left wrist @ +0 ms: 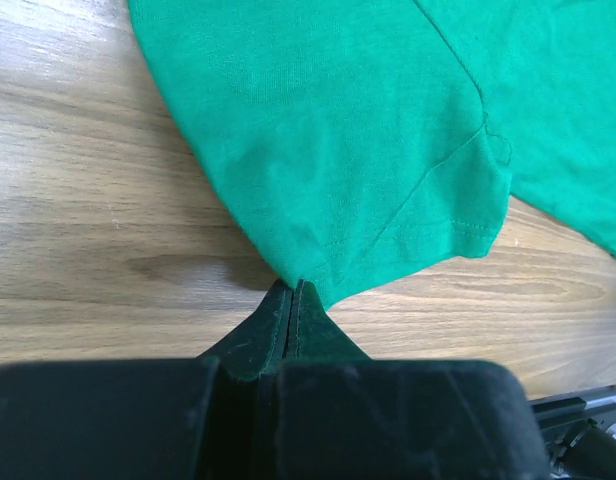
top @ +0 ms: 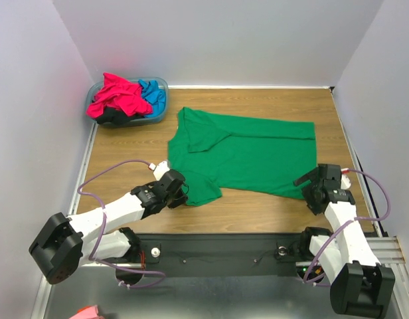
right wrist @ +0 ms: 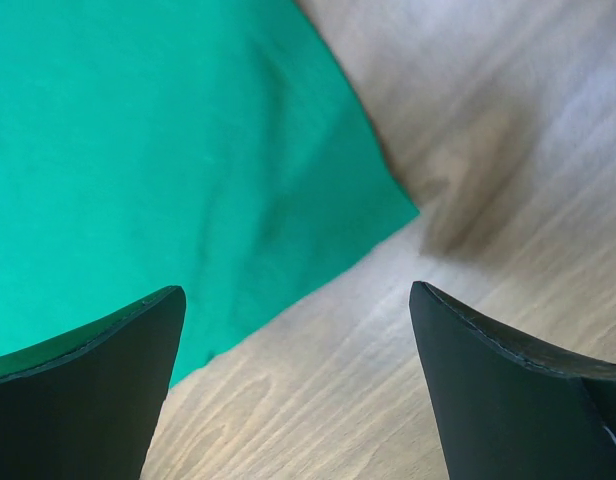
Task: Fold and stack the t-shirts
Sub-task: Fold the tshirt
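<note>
While the green t-shirt (top: 247, 156) lies spread flat across the middle of the wooden bench (top: 271, 206), its collar end points toward the left of the overhead frame and its hem toward the right. One sleeve reaches down toward the lower left, and the left hand (top: 182, 194) meets it there. In the left wrist view that hand (left wrist: 293, 292) has its two fingers pressed together with the edge of the sleeve pinched between their tips, the cloth fanning out above them.

At the lower right of the overhead frame the right hand (top: 312, 181) sits at the shirt's near hem corner. The right wrist view shows this hand (right wrist: 298, 300) spread wide and holding nothing: one finger lies over green cloth, the other over bare wood, and the corner of the hem points between them.

In the upper left corner stands a translucent blue basin (top: 162, 85) holding a crumpled pink t-shirt (top: 118, 96), a blue t-shirt (top: 153, 93) and a black t-shirt (top: 111, 118) beneath them.
</note>
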Controlling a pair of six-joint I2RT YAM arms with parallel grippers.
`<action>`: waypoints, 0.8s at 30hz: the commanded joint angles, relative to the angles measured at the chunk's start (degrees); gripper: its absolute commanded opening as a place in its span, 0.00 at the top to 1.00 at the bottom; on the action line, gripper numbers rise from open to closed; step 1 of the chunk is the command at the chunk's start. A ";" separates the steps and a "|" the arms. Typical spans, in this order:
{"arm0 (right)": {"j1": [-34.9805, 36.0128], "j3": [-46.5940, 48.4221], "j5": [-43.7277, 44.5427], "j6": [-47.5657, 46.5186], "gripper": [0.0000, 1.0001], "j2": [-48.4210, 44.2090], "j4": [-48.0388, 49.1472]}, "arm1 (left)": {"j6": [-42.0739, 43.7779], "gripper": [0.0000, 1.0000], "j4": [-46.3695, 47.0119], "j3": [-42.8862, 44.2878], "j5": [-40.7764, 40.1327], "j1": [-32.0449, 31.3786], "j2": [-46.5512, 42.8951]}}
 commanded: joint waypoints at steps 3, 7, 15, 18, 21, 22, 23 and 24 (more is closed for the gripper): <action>-0.34 -2.72 2.18 4.71 0.00 -0.58 0.23 | 1.58 1.00 1.85 2.27 -1.23 -0.19 -0.94; -0.34 -4.57 2.53 5.42 0.07 0.20 3.73 | 1.66 1.00 2.20 2.09 -1.41 -0.19 -1.29; -0.34 -8.17 1.57 5.07 0.33 6.44 12.79 | 1.57 1.00 1.85 2.18 -2.29 -0.10 -1.29; -0.34 -8.26 1.48 4.72 0.47 7.50 14.46 | 1.75 1.00 1.77 2.71 -2.29 -0.10 -1.03; -0.34 -8.18 1.39 3.84 0.73 7.16 15.34 | 1.93 1.00 1.59 3.49 -2.46 -0.10 -0.50; -0.34 -8.18 1.22 3.49 0.76 6.98 15.35 | 1.93 1.00 1.50 3.67 -2.64 -0.10 -0.50; -0.34 -8.09 0.87 3.23 0.78 6.63 15.43 | 1.93 1.00 1.33 3.93 -2.64 -0.10 -0.33; -0.34 -8.09 0.34 2.88 0.83 6.19 15.35 | 2.10 1.00 1.33 4.55 -2.64 0.07 -0.24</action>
